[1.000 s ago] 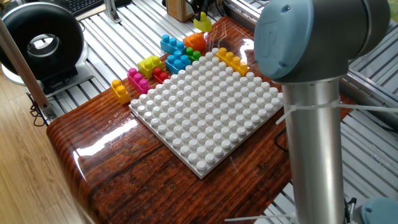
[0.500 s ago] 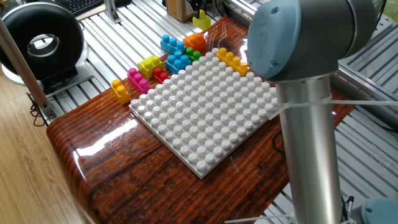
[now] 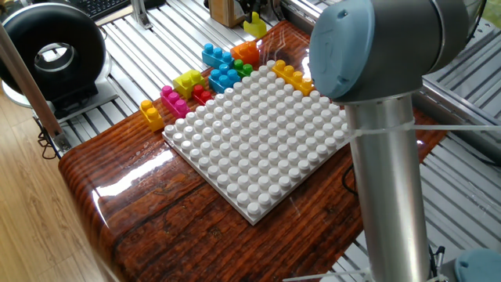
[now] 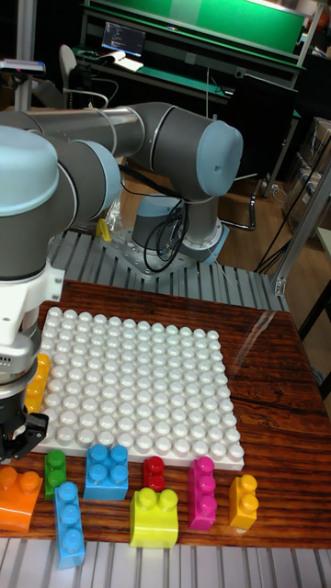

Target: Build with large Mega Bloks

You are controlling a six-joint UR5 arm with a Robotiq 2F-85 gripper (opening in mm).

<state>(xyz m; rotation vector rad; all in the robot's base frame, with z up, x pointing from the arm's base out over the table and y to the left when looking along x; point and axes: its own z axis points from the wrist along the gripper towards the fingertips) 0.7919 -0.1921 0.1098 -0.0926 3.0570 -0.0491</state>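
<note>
You have the arm (image 3: 387,117) filling the right of the fixed view and the left of the tall fixed view, its wrist hanging down over the left edge of the table (image 4: 276,404). Under it lies the white baseplate (image 4: 138,386), square on the dark wood, with one yellow brick (image 3: 291,76) pressed onto its far corner in the fixed view.

Most of your Mega Bloks sit loose in a row just beside the baseplate's edge. In the tall fixed view, from left to right, you see an orange brick (image 4: 18,496), a small green brick (image 4: 55,469), a long blue brick (image 4: 68,524), a square blue brick (image 4: 108,471), a small red brick (image 4: 154,473), a lime brick (image 4: 154,517), a magenta brick (image 4: 201,493) and a yellow-orange brick (image 4: 243,502).

The gripper (image 4: 17,437) hangs at the left edge, well above the bricks. Its fingers are closed on a lime-yellow brick.
</note>
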